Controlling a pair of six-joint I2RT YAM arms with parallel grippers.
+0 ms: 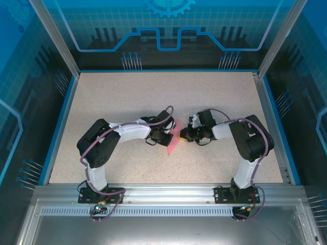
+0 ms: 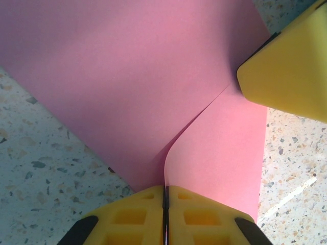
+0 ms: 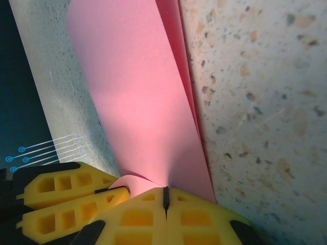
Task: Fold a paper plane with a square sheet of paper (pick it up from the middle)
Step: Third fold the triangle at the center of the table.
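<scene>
The square sheet of paper (image 1: 172, 144) is pink and folded in layers, lying with a point toward the near edge; whether it has a paper plane's shape I cannot tell. My left gripper (image 1: 168, 135) holds it from the left and my right gripper (image 1: 180, 136) presses on it from the right, tips almost meeting. In the left wrist view the yellow jaws (image 2: 165, 196) are shut on a curved edge of the paper (image 2: 127, 76), with a right fingertip (image 2: 291, 71) pressing nearby. In the right wrist view the jaws (image 3: 165, 196) press on the paper (image 3: 133, 92), beside the left fingers (image 3: 66, 199).
The speckled beige table (image 1: 153, 97) has a raised blue rim (image 1: 60, 127) on the sides and an aluminium rail (image 1: 168, 190) at the near edge. Both arms bend inward to the table's middle, leaving open surface toward the back and the sides.
</scene>
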